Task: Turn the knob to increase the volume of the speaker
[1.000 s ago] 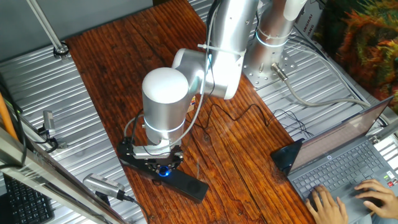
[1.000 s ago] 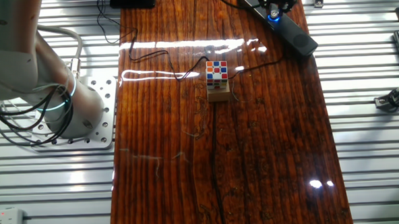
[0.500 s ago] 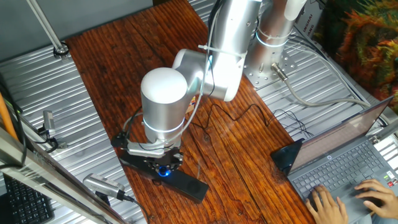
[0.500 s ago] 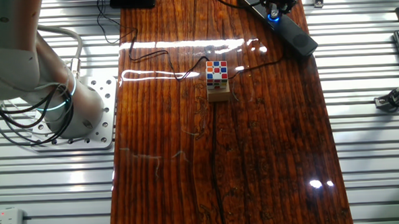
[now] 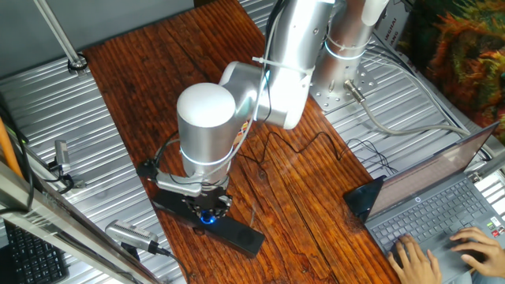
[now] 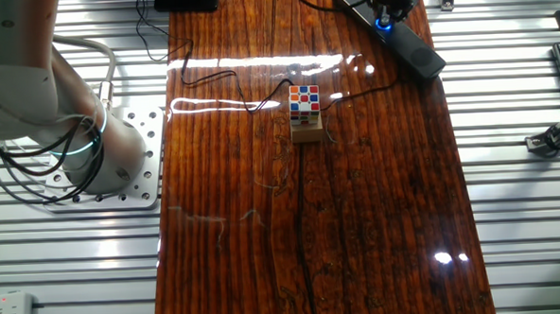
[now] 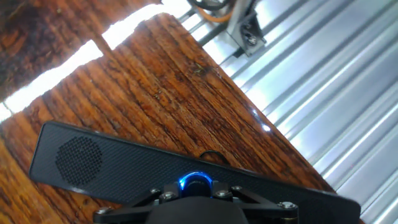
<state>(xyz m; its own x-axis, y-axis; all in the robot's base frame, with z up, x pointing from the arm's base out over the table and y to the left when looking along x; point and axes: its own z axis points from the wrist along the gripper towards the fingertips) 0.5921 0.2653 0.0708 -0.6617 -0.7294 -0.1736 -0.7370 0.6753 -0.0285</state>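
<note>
1. The speaker (image 5: 209, 222) lay flat near one edge of the wooden bench (image 5: 158, 87), with its blue-lit knob (image 5: 207, 218) at mid-length.
2. The hand (image 5: 207, 211) stood directly over the knob, pointing straight down at it.
3. In the hand view the knob (image 7: 196, 183) glowed just ahead of the hand's linkage; whether the fingers gripped it could not be told.
4. A colour cube (image 6: 304, 100) sat on a small block mid-bench.

The gripper (image 5: 207, 211) sits low over the knob (image 7: 196, 183), and open wood lies around the speaker (image 7: 124, 168); only the cube (image 6: 304, 101) stands mid-table.
</note>
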